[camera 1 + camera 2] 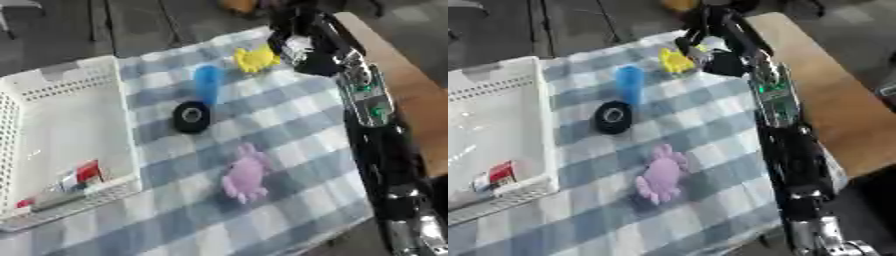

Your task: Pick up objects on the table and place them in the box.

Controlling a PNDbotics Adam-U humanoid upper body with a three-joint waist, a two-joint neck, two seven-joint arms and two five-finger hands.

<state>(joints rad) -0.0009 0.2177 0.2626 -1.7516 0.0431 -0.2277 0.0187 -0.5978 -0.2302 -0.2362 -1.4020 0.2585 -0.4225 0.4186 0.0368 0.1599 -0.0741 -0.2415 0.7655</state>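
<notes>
Nearest the camera lies a pink crab-shaped soft toy (243, 176) on the blue-and-white checked tablecloth (306, 125), apart from everything else. To its left stands the white perforated plastic box (118, 120), which already holds a small red-and-white item (85, 173) in its near corner. Farther back, a black ring-shaped roll (191, 117) touches the near end of a blue cylinder (207, 82). Farthest, a yellow crab-shaped toy (255, 59) sits near the cloth's far edge.

The right hand (710, 52) is in view, the arm reaching in along the table's right side; whether its fingers are curled round this yellow toy, merely beside it or well above it cannot be told. The left hand is not in view.

Risk: the yellow toy lies close to the far edge, so a glancing contact could push it off the table.
</notes>
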